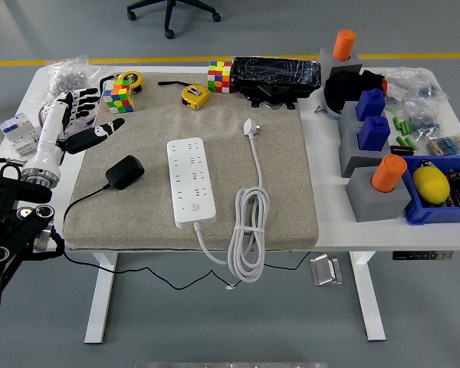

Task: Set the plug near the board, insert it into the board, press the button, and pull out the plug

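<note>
Although only the head view is given, it takes in the whole white table [330, 230], with the left arm entering from the lower left corner and cut off by the picture's edge. Of the right arm only a fingertip shows, in the lower right corner. The left hand [77, 123] is raised over the table's far left part, its fingers [107, 129] spread and holding nothing; behind it a pale box and a bag of small parts are partly hidden and hard to make out.

On the beige mat [284, 199] the black plug [125, 172] lies flat near the mat's left edge, nearer the camera than the hand and a little to its right, clear of the fingers. Its thin black cord runs off the mat's near left side and sags below the table. The white power board [192, 181] lies lengthwise in the mat's middle, to the right of the plug and apart from it. The board's own white cable [249, 230] lies coiled to its right, with its white plug head [250, 126] resting further back on the mat.

At the table's right stand grey blocks with orange and blue pieces, and a blue bin [437, 211] cut off by the right edge; its small contents are too fine to name.
</note>
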Available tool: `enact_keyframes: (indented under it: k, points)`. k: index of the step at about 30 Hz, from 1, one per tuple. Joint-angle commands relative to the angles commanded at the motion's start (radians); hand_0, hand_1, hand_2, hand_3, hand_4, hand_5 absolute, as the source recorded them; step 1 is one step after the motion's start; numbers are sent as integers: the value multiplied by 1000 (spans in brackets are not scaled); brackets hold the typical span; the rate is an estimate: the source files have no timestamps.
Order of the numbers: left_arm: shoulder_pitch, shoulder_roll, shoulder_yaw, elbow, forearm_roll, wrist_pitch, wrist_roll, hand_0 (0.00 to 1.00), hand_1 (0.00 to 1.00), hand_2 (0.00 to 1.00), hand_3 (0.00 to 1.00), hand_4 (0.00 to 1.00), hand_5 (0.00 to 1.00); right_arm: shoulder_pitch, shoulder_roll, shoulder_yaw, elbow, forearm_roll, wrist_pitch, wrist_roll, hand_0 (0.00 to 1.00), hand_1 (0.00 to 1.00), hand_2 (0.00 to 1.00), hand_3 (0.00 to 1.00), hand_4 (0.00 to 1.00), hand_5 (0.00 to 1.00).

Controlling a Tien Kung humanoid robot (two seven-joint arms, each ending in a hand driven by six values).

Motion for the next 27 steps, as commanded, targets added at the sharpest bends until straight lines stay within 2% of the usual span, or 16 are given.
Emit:
enact_keyframes:
  k: [4, 5, 8, 10, 11, 19, 27]
  points:
    - [21, -8, -50, -4, -76, -4, -9, 683, 695, 702, 735, 998, 388, -2, 0, 11, 2, -3, -2, 1, 618, 678, 652, 563, 976, 577]
    - [27, -10, -64, -5, -91, -6, -9, 664, 686, 686, 729, 966, 471, -3, 1, 14, 1, -4, -2, 1, 618, 678, 652, 563, 976, 577]
    - [47, -18, -110, -11, -126, -12, -5, 664, 686, 686, 729, 966, 471, -6, 6, 20, -2, -4, -3, 1, 618, 678, 652, 563, 976, 577]
    - [62, -22, -143, -17, -133, -17, 5, 664, 686, 686, 729, 966, 471, -8, 9, 23, -5, -5, -4, 1, 618, 678, 652, 563, 976, 577]
    - [67, -23, -154, -19, -132, -19, 10, 618, 666, 672, 726, 917, 479, -8, 9, 24, -6, -5, -4, 1, 617, 678, 652, 562, 976, 578]
    - [86, -24, -238, -48, -125, -30, 31, 595, 660, 670, 722, 901, 476, 3, 5, 40, -2, -11, -9, 4, 618, 678, 651, 562, 976, 580]
    - [80, -17, -269, -89, -118, -39, 42, 592, 659, 671, 716, 891, 474, 14, 6, 54, -2, -21, -10, 5, 618, 677, 652, 563, 975, 580]
